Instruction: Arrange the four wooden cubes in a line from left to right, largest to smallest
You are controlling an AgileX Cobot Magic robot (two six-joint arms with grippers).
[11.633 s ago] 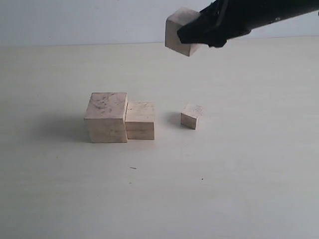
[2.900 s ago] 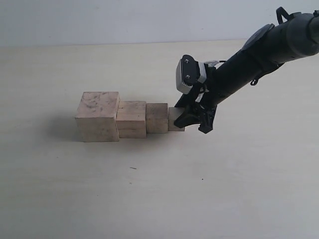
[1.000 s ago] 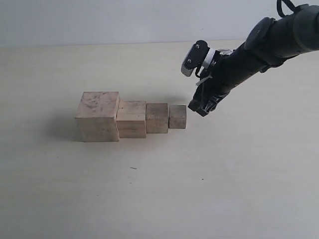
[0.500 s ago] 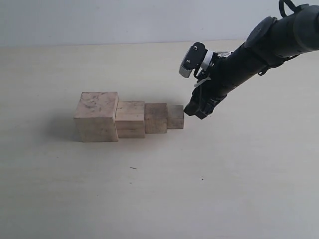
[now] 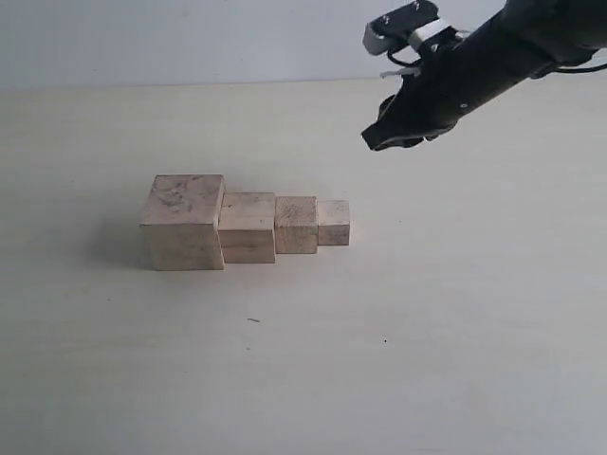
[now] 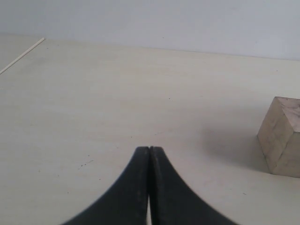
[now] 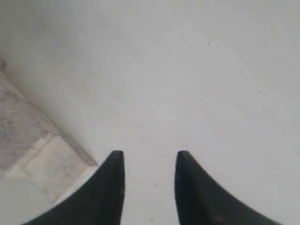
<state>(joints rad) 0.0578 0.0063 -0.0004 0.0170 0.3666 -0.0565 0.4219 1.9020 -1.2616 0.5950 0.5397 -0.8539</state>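
Note:
Four pale wooden cubes stand touching in one row on the table: the largest cube (image 5: 184, 222) at the left, then the second cube (image 5: 248, 227), the third cube (image 5: 296, 224) and the smallest cube (image 5: 333, 222) at the right. My right gripper (image 5: 377, 138) hangs in the air above and to the right of the row, open and holding nothing. In the right wrist view its gripper (image 7: 149, 157) is over bare table, with cube faces (image 7: 28, 145) to one side. The left gripper (image 6: 149, 149) is shut and empty; the largest cube (image 6: 281, 136) lies off to its side.
The pale table (image 5: 427, 332) stretches around the row, with a light wall (image 5: 190, 38) behind it. The table's edge (image 6: 21, 56) shows in the left wrist view.
My right gripper has risen from beside the smallest cube to well above the table. The four cubes stay in their row.

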